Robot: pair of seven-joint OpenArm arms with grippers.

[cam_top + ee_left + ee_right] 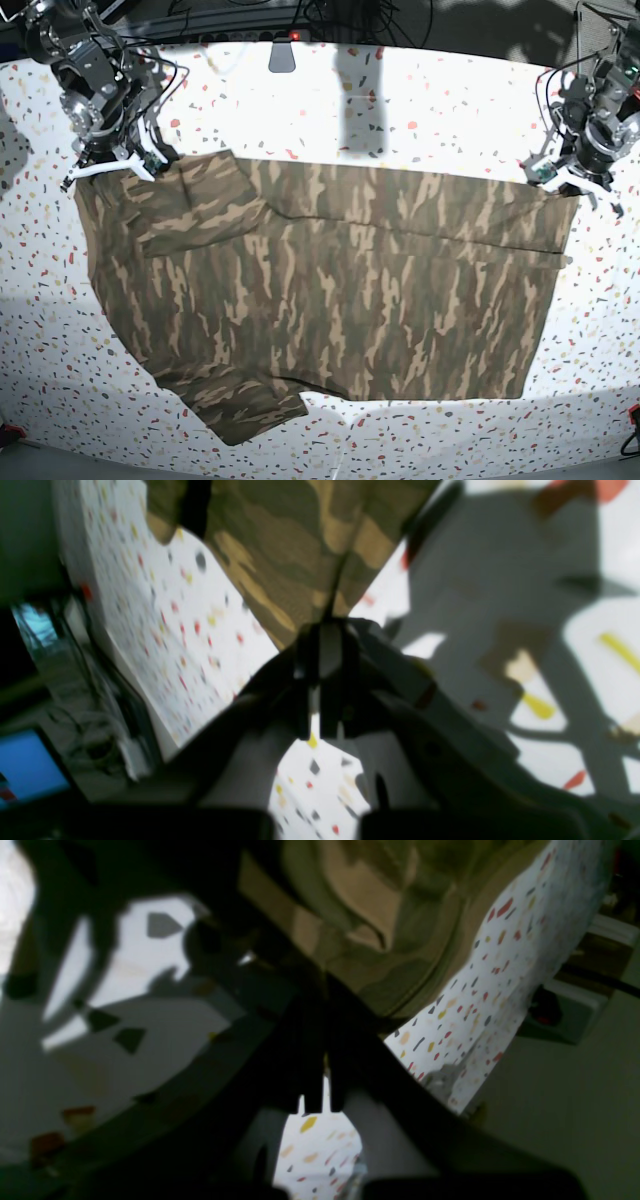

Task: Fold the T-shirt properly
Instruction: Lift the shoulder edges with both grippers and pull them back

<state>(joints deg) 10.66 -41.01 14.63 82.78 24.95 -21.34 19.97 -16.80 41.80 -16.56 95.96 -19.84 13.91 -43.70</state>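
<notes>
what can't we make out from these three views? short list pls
- Collar and label of the T-shirt: not seen in the base view; the cloth lies spread on the table with that end under the right gripper.
- Right wrist view: the pinch point is lost in shadow and blur.
- Left wrist view: blurred; the left gripper is shut on a cloth edge, which part is unclear.
</notes>
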